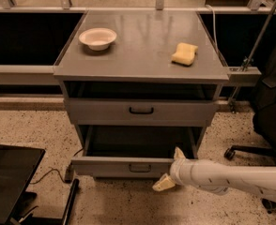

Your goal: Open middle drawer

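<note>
The middle drawer (124,166) is the low grey front with a small black loop handle, and it stands pulled out from the cabinet with its dark inside showing. My gripper (170,168) is at the right part of that front, on a white arm coming in from the lower right. Its cream fingers (164,183) are spread open. One tip rises behind the top edge of the front and the other hangs below and in front of it. Above it, the taller-fronted drawer (105,111) has its own black handle.
On the cabinet top (142,50) sit a white bowl (97,37) and a yellow sponge (184,53). A black flat object (9,172) and a cable lie on the speckled floor at the left. An office chair base (250,151) stands at the right.
</note>
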Tool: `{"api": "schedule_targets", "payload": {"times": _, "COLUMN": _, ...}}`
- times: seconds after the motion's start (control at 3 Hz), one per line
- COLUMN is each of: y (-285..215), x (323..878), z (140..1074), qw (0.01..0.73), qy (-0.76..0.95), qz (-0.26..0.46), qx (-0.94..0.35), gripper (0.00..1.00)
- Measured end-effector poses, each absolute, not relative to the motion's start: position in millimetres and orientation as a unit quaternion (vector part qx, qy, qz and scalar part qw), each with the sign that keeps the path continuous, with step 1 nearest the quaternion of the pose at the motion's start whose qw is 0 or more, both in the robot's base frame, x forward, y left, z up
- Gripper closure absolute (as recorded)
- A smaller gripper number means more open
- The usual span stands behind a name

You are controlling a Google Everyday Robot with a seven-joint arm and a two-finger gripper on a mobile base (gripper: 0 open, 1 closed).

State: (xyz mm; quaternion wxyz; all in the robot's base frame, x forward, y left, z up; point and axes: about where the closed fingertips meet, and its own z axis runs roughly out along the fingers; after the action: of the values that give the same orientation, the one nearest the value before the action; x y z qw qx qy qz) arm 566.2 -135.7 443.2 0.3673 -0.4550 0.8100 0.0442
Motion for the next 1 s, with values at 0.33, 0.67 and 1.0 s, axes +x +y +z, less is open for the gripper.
{"api": "schedule_targets", "payload": {"times": 0.33, "y": -141.0, "x": 567.6, "z": 419.2, "qw": 0.356, "qy": 0.825, "qz": 0.054, "qx": -0.435, "gripper": 0.0}}
{"api": "schedule_targets", "payload": {"times": 0.67, "y": -141.0, "x": 567.6, "z": 419.1, "qw": 0.356, "qy": 0.825, "qz": 0.054, "qx": -0.435, "gripper": 0.0}}
{"api": "schedule_targets", "payload": {"times": 1.0, "y": -141.0, "x": 567.6, "z": 419.1, "qw": 0.356, "qy": 0.825, "qz": 0.054, "qx": -0.435, "gripper": 0.18}}
